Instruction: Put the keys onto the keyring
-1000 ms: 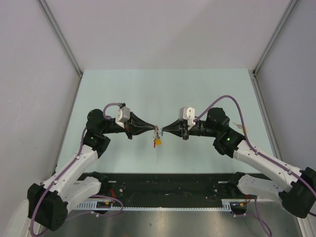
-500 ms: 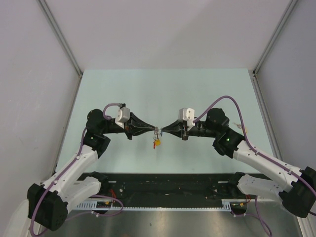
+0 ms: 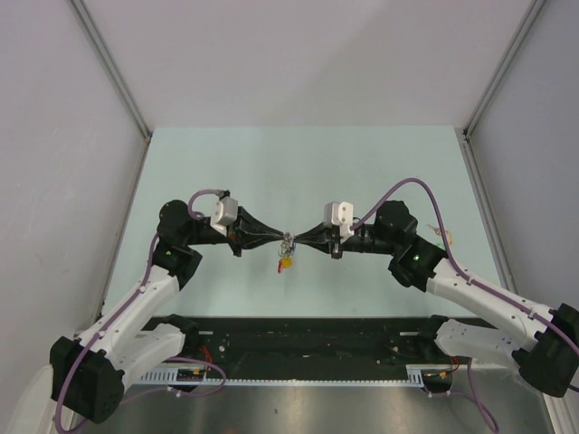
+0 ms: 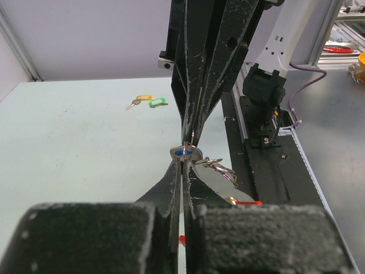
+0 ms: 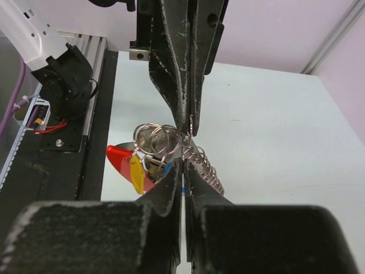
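Observation:
Both grippers meet tip to tip above the middle of the table. My left gripper [image 3: 279, 239] [image 4: 183, 162] is shut, and its tips pinch the thin silver keyring [image 5: 154, 139] [image 4: 217, 165]. My right gripper [image 3: 298, 240] [image 5: 182, 164] is shut too, with a blue-headed key [image 4: 183, 152] at its tips, pressed against the ring. A yellow key tag [image 5: 137, 171], a red tag [image 5: 118, 158] and a silver coil [image 5: 206, 166] hang from the ring. This cluster [image 3: 286, 261] dangles just under the two tips. How far the blue key sits on the ring is hidden by the fingers.
Two loose keys lie on the pale green table [image 3: 298, 163], one with a yellow tag [image 4: 142, 98] and one with a green tag [image 4: 158, 103]; they show small at the right [image 3: 443, 237]. A black rail [image 3: 308, 339] runs along the near edge.
The right arm has eased slightly left and down towards the left gripper. Both grippers stay shut and the hanging cluster has barely shifted.

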`<state>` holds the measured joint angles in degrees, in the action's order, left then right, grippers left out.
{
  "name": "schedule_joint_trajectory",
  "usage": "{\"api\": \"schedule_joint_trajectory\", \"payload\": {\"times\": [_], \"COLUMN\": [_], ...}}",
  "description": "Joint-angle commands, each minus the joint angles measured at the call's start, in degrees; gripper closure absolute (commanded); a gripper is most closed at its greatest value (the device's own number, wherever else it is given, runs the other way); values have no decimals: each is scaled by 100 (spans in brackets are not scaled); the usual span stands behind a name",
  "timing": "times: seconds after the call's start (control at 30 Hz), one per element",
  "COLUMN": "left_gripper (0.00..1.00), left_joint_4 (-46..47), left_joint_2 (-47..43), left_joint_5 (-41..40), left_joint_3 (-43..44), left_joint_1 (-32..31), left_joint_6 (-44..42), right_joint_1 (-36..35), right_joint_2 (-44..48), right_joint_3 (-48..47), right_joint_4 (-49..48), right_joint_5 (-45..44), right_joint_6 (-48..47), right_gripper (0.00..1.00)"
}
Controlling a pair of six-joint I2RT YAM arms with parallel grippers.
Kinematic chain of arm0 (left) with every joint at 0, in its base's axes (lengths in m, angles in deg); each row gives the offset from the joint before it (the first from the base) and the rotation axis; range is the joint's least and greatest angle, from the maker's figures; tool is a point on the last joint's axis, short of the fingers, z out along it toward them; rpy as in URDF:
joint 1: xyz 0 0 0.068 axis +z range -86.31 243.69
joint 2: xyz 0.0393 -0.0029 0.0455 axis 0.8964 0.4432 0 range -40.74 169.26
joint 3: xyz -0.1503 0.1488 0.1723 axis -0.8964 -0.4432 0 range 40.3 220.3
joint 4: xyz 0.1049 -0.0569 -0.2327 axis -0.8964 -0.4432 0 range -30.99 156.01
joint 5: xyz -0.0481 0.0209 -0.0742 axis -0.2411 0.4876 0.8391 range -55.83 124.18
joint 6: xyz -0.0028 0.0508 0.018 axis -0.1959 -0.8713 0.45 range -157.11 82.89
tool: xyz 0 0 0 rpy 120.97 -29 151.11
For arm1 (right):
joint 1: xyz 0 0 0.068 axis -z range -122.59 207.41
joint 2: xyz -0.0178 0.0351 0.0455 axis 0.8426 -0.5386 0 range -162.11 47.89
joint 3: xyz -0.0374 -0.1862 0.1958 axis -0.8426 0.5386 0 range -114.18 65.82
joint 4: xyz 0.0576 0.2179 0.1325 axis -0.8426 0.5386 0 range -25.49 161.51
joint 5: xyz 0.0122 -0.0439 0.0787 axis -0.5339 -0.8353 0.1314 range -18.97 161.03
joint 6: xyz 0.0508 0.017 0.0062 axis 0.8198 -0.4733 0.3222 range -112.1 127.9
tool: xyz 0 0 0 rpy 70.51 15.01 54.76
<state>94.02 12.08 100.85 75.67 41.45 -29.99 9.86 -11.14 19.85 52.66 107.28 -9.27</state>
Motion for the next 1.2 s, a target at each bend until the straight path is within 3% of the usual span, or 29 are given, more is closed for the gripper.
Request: {"api": "schedule_joint_trajectory", "payload": {"times": [0.0,1.17], "left_gripper": [100,100], "left_joint_4": [249,240], "left_joint_2": [-140,-123], "left_joint_5": [267,258], "left_joint_3": [84,66], "left_joint_1": [44,44], "left_joint_6": [-8,-17], "right_joint_1": [-35,-70], "right_joint_2": [110,172], "right_joint_3": [-140,-166], "right_joint_4": [-124,-247], "right_joint_5": [-258,-30], "right_joint_6": [-102,100], "right_gripper": [100,100]}}
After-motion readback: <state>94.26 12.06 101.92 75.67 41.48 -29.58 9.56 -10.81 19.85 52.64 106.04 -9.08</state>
